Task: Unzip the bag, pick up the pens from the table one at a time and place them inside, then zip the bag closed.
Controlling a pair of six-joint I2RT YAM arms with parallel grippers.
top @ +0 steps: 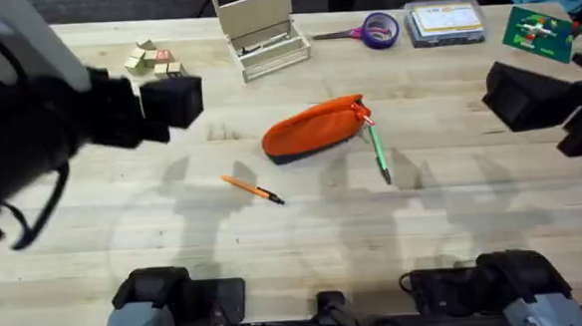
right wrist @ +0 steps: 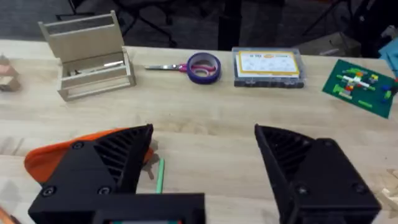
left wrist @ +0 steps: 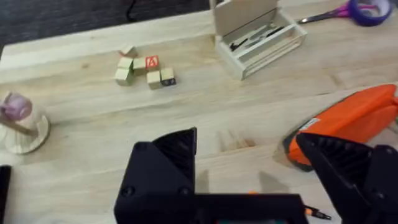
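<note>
Soft orange fabric pouch with navy underside [top: 312,129] lies mid-tabletop, zipper end toward the right side, looks zipped shut, so step in hand is judged to be unzipping. Slim green pen [top: 379,152] lies just beside the pouch's right end, its top touching or nearly touching the zipper end; can't tell which. Slim orange pen with black tip [top: 252,189] lies on the light wooden plank tabletop [top: 176,259] near the pouch's front-left, apart from it. Left pincer [left wrist: 249,171] hangs above the tabletop left of the pouch, black fingers spread wide, holding nothing; the pouch [left wrist: 348,121] shows past its right finger. Right pincer [right wrist: 205,168] hangs off to the right, fingers also spread wide and empty, with the pouch [right wrist: 56,152] and green pen [right wrist: 159,175] showing by its left finger. To do it well: pin the pouch body with the left pincer near its left end, bring the right pincer down on the zipper tab at the right end, pinch narrow, pull along the top seam in line with the pouch. Risk: knocking the green pen or dragging the whole pouch if it is not held down. Zipper tab is too small to see clearly, so approach slowly. Wooden blocks [left wrist: 144,68] and purple-handled scissors [right wrist: 193,66] sit well apart, no obstacle.
</note>
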